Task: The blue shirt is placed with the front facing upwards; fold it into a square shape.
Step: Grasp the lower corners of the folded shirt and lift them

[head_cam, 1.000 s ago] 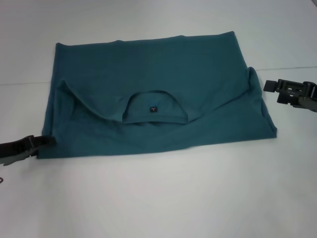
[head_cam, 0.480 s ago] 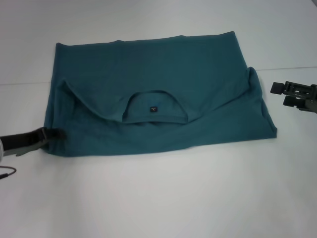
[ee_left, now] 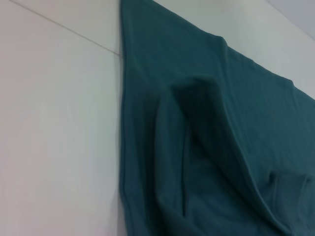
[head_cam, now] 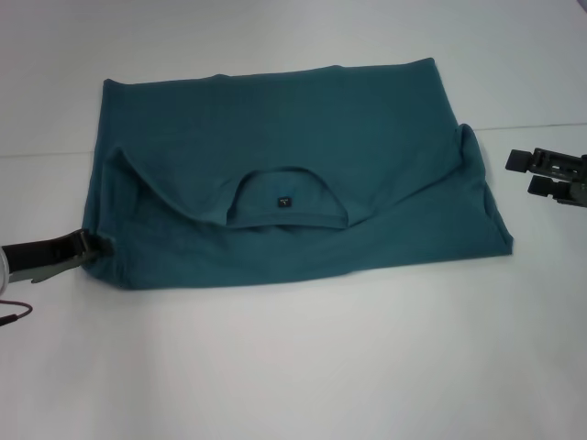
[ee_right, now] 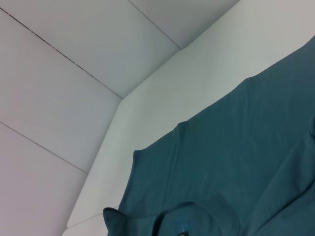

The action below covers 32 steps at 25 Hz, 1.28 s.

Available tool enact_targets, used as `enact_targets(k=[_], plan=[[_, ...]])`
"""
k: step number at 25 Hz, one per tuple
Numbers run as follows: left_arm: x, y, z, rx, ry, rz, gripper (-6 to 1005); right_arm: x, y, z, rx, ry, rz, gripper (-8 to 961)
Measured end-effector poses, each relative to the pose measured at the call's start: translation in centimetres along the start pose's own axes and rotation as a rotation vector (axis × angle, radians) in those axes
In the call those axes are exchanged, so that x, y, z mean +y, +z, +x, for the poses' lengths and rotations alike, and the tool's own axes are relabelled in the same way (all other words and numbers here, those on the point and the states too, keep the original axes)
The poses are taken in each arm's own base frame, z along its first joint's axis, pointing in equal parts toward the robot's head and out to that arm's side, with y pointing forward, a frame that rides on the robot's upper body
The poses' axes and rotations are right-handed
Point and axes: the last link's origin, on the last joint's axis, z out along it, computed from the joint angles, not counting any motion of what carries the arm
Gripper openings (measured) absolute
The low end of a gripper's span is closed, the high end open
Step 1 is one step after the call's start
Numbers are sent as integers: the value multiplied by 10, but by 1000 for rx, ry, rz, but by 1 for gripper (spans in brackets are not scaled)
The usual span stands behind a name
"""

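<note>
Teal blue shirt (head_cam: pixel 284 174) lies folded, left gripper (head_cam: pixel 92 246) at its corner.

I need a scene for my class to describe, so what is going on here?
A two-armed robot is folding the blue shirt on a white table. The shirt is already folded partway, its collar showing in the middle. The left hand is at the shirt's near left corner, apparently gripping the edge. The right hand hovers off the shirt's right side, touching nothing.
</note>
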Motion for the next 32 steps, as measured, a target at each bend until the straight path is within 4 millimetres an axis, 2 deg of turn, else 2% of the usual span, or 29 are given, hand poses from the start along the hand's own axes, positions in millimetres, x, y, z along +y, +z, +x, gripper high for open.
enact_targets(k=[3, 9, 12, 17, 21, 26, 32], plan=[[0, 0, 0, 0, 0, 1, 98, 0, 0, 0, 0, -1, 1, 902], [1, -2, -2, -16, -3, -15, 68, 1, -1, 0, 26, -7, -2, 899], [2, -10, -2, -43, -23, -48, 68, 4, -6, -3, 100, -32, 0, 898], [2, -27, 3, -54, -40, -71, 68, 2, -18, -19, 209, -77, 74, 895], [0, -32, 6, -53, -45, -70, 68, -1, -19, -31, 249, -125, 147, 893], [0, -32, 7, -49, -48, -68, 68, -1, -9, -40, 278, -140, 209, 891], [1, -31, 7, -51, -42, -68, 68, -5, 21, -38, 302, -141, 318, 888]])
